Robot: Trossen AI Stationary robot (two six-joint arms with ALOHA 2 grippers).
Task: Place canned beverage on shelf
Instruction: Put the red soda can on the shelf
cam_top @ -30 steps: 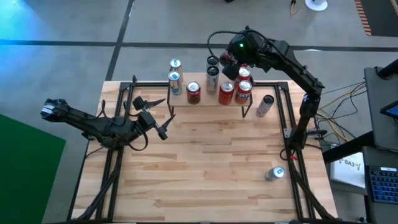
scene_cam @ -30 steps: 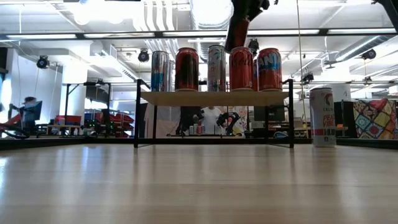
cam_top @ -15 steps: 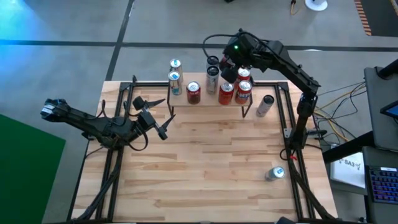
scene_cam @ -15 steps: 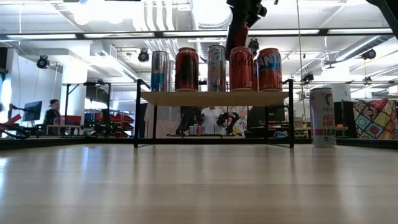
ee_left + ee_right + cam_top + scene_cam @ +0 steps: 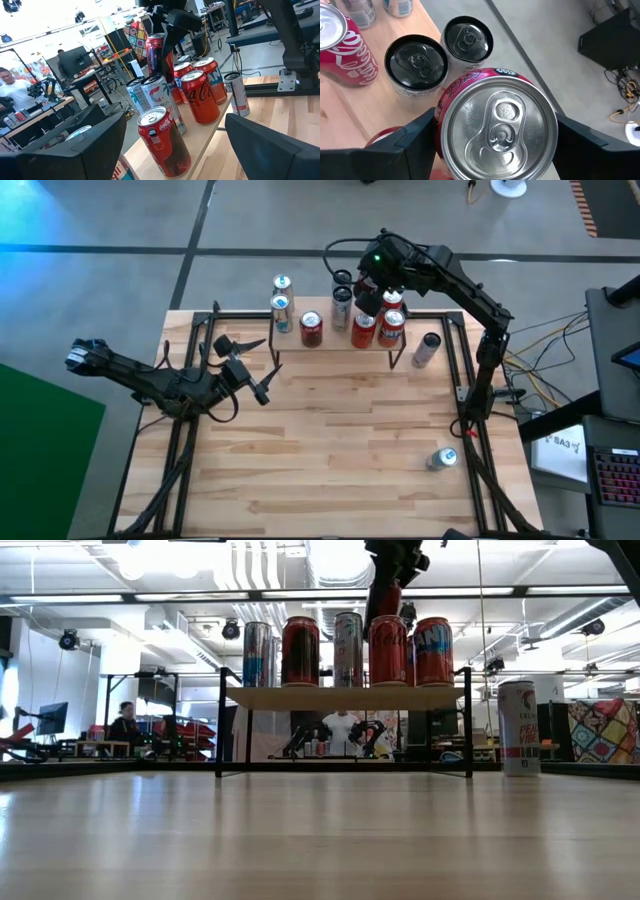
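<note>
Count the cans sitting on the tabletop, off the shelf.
2: a slim can standing just right of the shelf, and a second can near the table's front right corner.

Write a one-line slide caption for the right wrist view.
Right gripper holds a red can above the shelf, beside two black-topped cans.

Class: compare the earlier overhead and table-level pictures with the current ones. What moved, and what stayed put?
The right gripper, holding a red can, shifted slightly downward over the back of the shelf, between the standing cans. Nothing was released. The left gripper, the shelved cans and the two cans on the table stayed put.
</note>
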